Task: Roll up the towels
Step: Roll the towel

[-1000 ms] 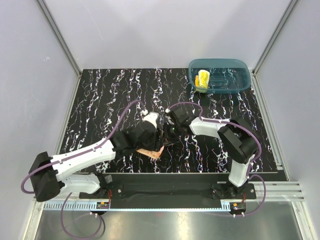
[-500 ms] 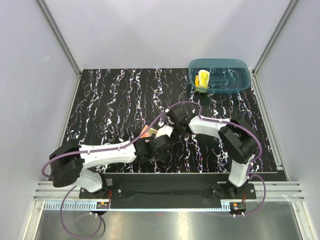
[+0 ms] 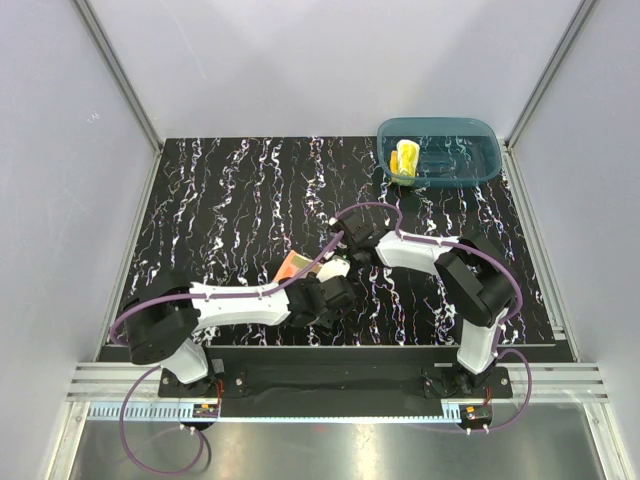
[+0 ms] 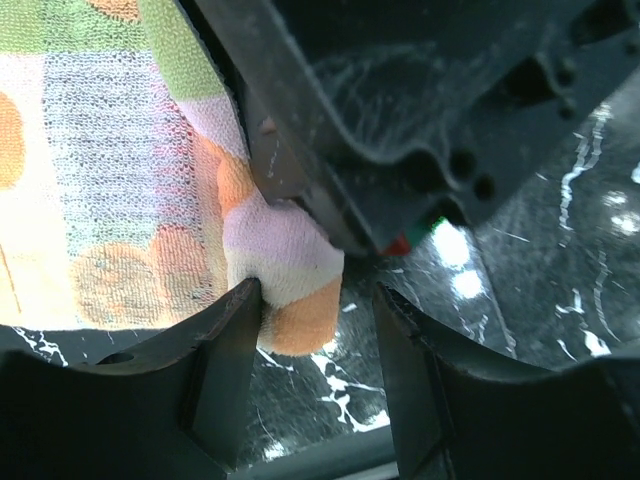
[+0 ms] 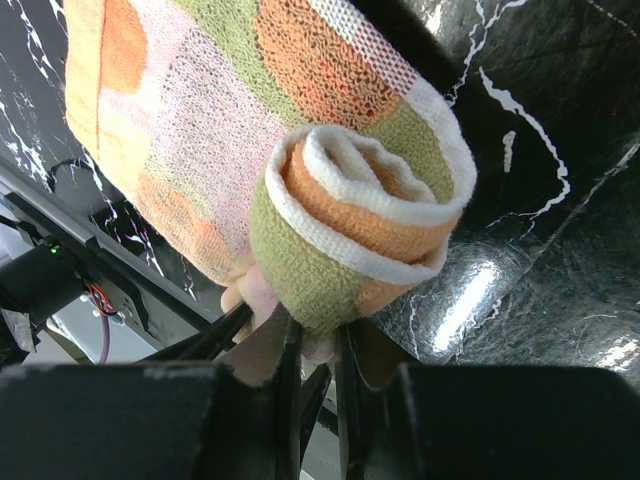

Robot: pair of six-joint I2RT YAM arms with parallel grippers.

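- The right gripper [image 5: 318,332] is clenched: its two fingers stand almost together, and a fold of the dotted towel [image 5: 330,150] is pinched between them.
- Just above those fingers, in the right wrist view, the towel's end is wound into a tight spiral of orange, green and cream layers. A flat, unrolled stretch runs off from it to the upper left.
- The left gripper [image 4: 318,292] is about half open and grasps nothing.
- In its wrist view a rounded end of the dotted towel pokes down between its fingers. The left finger [image 4: 225,370] touches the cloth, while the other finger stands clear of it, with bare table [image 4: 560,290] in the gap.
- The dark body of the right gripper fills the upper right of the left wrist view and presses against the same end of the towel.
- From above, the two grippers meet near the middle of the table's near half, left gripper nearer the bases, right gripper just beyond it. A small patch of orange cloth shows just to their left; the rest is hidden under the arms.
- The tub [image 3: 485,170] sits at the far right corner of the table, well apart from both grippers.
- Inside it, at its left end, lies the yellow towel [image 3: 405,160], bunched into a small bundle; I cannot tell how neatly it is rolled.
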